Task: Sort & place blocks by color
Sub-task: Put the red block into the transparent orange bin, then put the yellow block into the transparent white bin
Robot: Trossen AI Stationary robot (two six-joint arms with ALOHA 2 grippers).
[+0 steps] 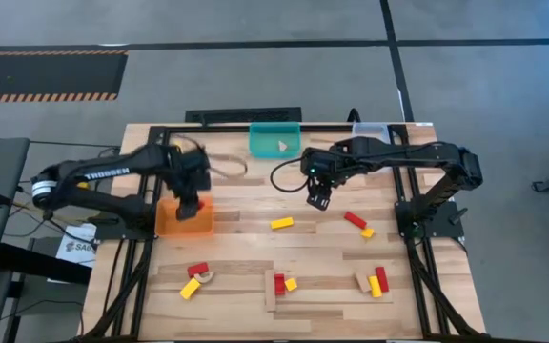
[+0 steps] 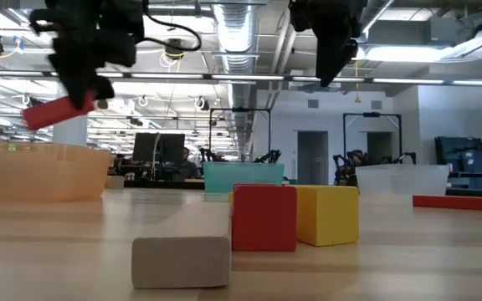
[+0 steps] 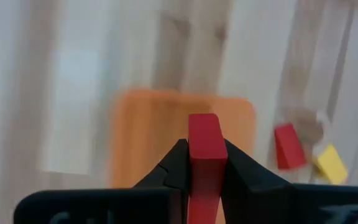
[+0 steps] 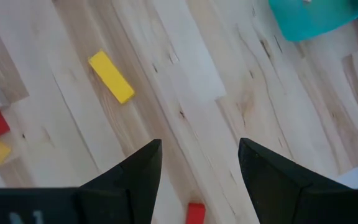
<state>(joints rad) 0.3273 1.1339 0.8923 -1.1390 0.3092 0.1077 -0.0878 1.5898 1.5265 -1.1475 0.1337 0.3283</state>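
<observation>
My left gripper hangs over the orange bin, shut on a red bar block. My right gripper is open and raised above bare table near the middle; between its fingers in its wrist view I see wood and the end of a red block. A yellow bar lies flat just nearer than it, and a red bar with a yellow piece lies to its right. Three small clusters of red, yellow and pale wood blocks rest near the near edge: left, centre, right. My left gripper pinches the red bar between its two fingers, coming from above. The bar lies across the fingers, and its free end sticks out to the side. It is lifted clear, tilted in the low view, above the orange bin.
A teal bin and a clear bin stand at the far edge. A cable loops in the air from the left arm. In the low view a pale wood bar, a red cube and a yellow cube sit close to the camera.
</observation>
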